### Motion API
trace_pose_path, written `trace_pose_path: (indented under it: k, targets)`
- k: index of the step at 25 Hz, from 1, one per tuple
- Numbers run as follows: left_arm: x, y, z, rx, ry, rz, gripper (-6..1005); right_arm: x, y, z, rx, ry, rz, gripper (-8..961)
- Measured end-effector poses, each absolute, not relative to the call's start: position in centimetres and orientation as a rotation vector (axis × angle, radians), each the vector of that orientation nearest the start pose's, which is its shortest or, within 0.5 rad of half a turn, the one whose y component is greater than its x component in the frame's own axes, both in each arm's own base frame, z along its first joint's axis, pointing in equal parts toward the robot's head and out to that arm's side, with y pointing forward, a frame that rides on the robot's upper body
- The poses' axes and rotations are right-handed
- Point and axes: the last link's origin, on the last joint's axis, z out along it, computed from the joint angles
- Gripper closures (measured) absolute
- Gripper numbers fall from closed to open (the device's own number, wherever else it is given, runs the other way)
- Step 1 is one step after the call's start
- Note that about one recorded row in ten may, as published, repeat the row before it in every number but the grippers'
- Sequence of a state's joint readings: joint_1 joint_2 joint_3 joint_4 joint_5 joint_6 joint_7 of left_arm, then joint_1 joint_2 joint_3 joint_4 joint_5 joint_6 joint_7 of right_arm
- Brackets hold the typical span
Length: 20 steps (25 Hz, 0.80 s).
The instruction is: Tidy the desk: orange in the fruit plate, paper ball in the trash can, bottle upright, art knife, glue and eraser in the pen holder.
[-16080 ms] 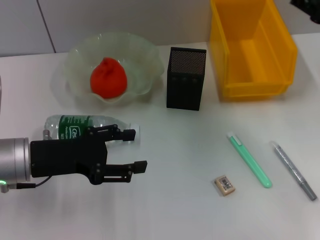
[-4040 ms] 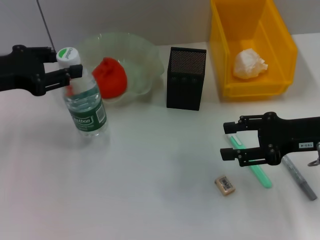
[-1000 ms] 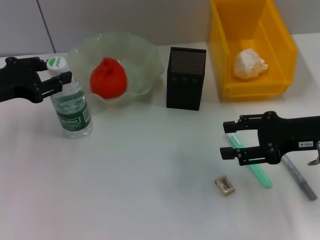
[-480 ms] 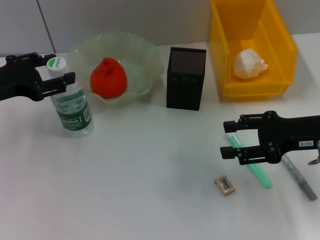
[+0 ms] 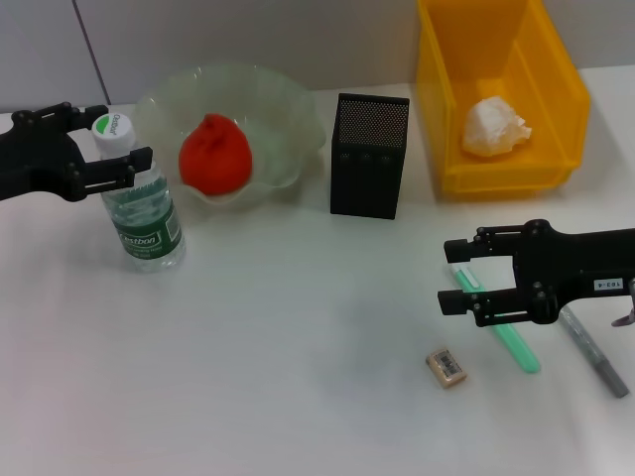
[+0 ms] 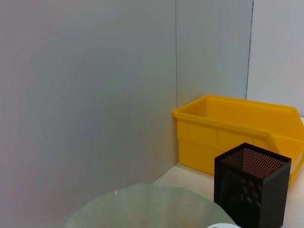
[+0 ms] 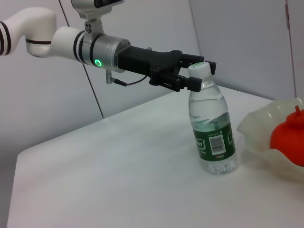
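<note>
The bottle stands upright on the table in front of the fruit plate, which holds the orange. My left gripper is open, one finger on each side of the bottle's cap; the right wrist view shows the same. The paper ball lies in the yellow trash can. My right gripper is open high above the white end of a green pen-shaped tool. A grey pen-shaped tool lies to its right. The eraser lies in front. The pen holder stands mid-table.
The wall runs close behind the plate, pen holder and bin. The left wrist view shows the bin, the pen holder and the plate's rim.
My left gripper's fingers have spread a little apart around the cap and the bottle that lay on its side now stands upright. The right gripper has moved across and down.
</note>
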<state>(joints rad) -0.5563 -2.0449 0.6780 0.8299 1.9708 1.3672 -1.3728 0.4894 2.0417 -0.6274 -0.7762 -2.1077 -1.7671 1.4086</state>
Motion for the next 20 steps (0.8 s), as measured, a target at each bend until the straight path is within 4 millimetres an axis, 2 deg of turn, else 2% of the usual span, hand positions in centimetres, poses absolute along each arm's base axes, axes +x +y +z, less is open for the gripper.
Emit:
trace_pose_path:
  k: [5, 11, 20]
  targets:
    - [-25.7, 38.2, 5.6, -2.488, -0.406, -0.514, 191, 27.2, 30.7, 3.4, -2.845, 0.574, 0.639, 224]
    - [-25.6, 38.1, 5.7, -2.487, -0.411, -0.531, 197, 27.2, 30.7, 3.3, -2.846, 0.575, 0.639, 224]
    - [-23.9, 37.4, 8.8, -2.482, -0.546, -0.797, 197, 27.2, 30.6, 3.3, -2.850, 0.579, 0.644, 224]
